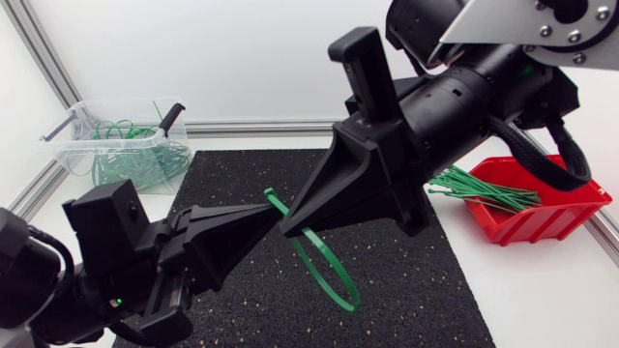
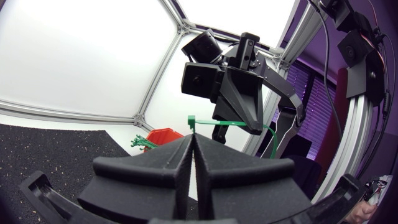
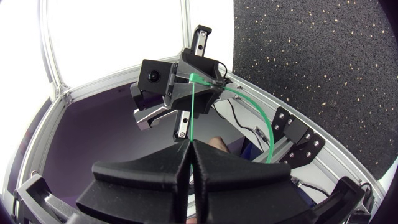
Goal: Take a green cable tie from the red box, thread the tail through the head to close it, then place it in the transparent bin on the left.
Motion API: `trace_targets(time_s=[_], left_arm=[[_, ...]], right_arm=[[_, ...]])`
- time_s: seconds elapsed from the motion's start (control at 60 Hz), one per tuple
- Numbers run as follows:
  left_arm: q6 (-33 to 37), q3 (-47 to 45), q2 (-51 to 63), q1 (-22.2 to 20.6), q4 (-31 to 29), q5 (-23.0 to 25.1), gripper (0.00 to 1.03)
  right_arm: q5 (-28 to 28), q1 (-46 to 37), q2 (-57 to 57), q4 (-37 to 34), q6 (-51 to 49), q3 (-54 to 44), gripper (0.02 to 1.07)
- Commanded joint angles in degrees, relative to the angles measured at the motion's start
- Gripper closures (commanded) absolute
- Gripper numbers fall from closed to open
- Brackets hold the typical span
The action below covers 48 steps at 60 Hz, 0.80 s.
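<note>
A green cable tie (image 1: 327, 274) hangs in a loop over the black mat, held between both grippers at mid table. My left gripper (image 1: 274, 209) comes from the lower left and is shut on the tie's head end (image 2: 191, 120), which pokes out just past its fingertips. My right gripper (image 1: 291, 226) comes from the upper right and is shut on the strap (image 3: 193, 112), which runs straight from its tips to the left gripper (image 3: 194, 79). The red box (image 1: 542, 215) at the right holds several green ties (image 1: 479, 188). The transparent bin (image 1: 70, 147) stands at the back left.
The bin holds several closed green ties (image 1: 135, 159) and has a black handle (image 1: 170, 118). A black speckled mat (image 1: 416, 280) covers the middle of the table. White table surface lies around the mat, bounded by a metal frame rail (image 1: 242, 127) at the back.
</note>
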Motion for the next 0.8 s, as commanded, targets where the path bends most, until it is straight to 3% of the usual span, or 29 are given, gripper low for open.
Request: trace_targets(time_s=[0.0, 0.783], left_arm=[[0.9, 0.2, -0.8, -0.2, 1.2, -0.2, 1.00], [1.9, -0.6, -3.0, -1.4, 1.1, -0.4, 1.00]], right_arm=[[-0.2, 0.4, 0.9, 0.5, 2.1, -1.7, 1.01], [-0.2, -0.1, 4.1, 0.6, 3.8, 4.6, 1.01]])
